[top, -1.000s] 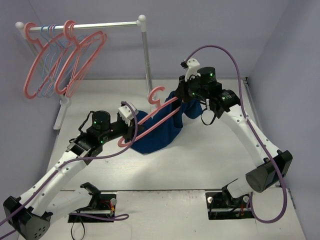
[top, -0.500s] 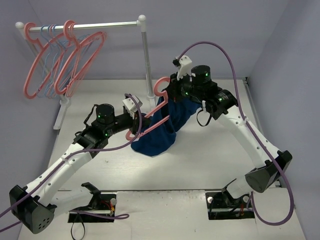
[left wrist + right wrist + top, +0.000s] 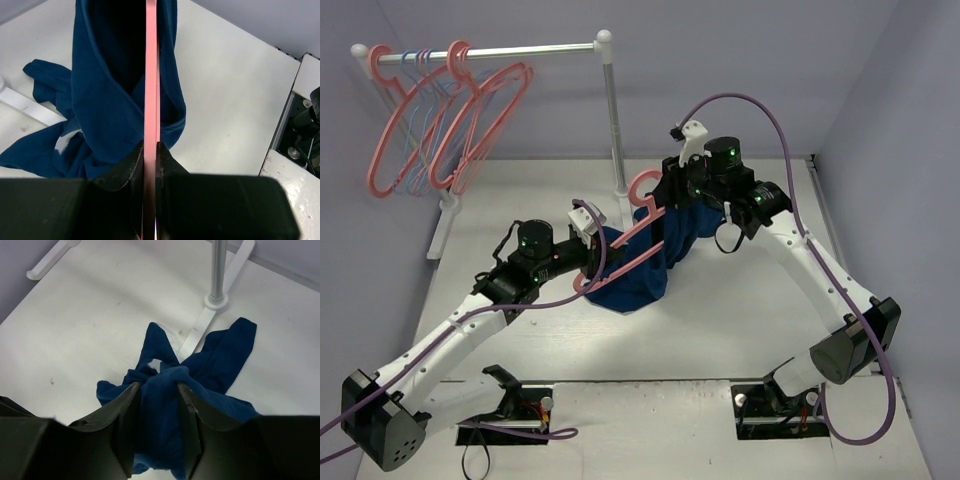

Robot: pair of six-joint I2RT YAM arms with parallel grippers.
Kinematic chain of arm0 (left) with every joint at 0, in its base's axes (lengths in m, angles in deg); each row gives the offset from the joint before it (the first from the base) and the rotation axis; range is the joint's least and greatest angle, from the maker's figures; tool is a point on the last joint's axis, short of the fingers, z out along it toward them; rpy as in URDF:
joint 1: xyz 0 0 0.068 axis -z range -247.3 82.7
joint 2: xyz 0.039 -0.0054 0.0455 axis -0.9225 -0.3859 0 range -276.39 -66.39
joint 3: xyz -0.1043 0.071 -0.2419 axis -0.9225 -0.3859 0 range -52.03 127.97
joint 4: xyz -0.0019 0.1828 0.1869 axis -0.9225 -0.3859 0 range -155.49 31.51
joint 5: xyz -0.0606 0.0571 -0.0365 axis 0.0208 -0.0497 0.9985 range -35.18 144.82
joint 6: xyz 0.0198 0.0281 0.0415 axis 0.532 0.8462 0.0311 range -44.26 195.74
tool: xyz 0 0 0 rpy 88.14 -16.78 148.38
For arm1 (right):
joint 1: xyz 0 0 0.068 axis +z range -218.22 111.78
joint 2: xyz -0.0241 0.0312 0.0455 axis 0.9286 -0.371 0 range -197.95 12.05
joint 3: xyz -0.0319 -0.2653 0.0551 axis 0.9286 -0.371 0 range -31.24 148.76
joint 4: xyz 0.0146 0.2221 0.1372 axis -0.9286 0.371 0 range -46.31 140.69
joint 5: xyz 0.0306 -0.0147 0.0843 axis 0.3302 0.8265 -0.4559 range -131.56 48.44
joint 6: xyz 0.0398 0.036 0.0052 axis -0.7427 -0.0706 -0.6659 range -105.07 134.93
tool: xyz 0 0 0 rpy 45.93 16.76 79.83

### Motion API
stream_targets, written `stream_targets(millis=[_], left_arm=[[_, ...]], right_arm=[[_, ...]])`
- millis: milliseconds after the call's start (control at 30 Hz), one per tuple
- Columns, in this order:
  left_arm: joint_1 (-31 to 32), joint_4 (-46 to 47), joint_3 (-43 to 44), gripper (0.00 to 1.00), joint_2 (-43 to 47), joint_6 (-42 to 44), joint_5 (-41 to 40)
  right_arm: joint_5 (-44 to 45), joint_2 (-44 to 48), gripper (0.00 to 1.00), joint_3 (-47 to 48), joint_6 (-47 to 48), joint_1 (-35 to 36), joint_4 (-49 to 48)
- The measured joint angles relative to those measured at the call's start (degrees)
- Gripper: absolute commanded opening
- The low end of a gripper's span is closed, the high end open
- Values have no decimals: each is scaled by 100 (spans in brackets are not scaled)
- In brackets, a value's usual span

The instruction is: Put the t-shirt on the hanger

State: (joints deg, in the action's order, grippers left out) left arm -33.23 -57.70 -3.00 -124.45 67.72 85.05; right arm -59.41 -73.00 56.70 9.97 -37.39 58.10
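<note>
The navy t-shirt (image 3: 638,278) hangs bunched over the salmon-pink hanger (image 3: 642,188), its lower part lying on the table. My left gripper (image 3: 592,262) is shut on the hanger's thin bar (image 3: 151,75), which runs straight up through the cloth (image 3: 105,110). My right gripper (image 3: 670,207) is above the shirt near the hook. Its jaws stand apart, with a fold of the t-shirt (image 3: 220,360) still lying between the fingers of my right gripper (image 3: 157,387).
A white clothes rack stands at the back, with its pole (image 3: 612,120) just behind the hanger hook. Several pink and light-blue hangers (image 3: 440,120) hang on its rail (image 3: 520,48). The rack's foot (image 3: 200,330) lies on the table under the shirt.
My right gripper's jaws have parted around the cloth. The left arm has shifted the hanger slightly to the right, and the shirt is in much the same place.
</note>
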Motion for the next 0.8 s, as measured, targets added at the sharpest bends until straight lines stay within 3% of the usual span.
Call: stream_targets(millis=[100, 267, 533, 800], left_arm=[[0, 212, -160, 0, -6, -72, -7], [2, 649, -301, 0, -165, -208, -3], [0, 1120, -389, 0, -369, -297, -24], [-58, 1256, -389, 0, -457, -297, 196]], right_arm=[[3, 1, 54, 0, 110, -131, 25], [14, 2, 62, 179, 381, -360, 271], [160, 196, 63, 459, 1120, -545, 655], [155, 1007, 63, 121, 2833, -665, 824]])
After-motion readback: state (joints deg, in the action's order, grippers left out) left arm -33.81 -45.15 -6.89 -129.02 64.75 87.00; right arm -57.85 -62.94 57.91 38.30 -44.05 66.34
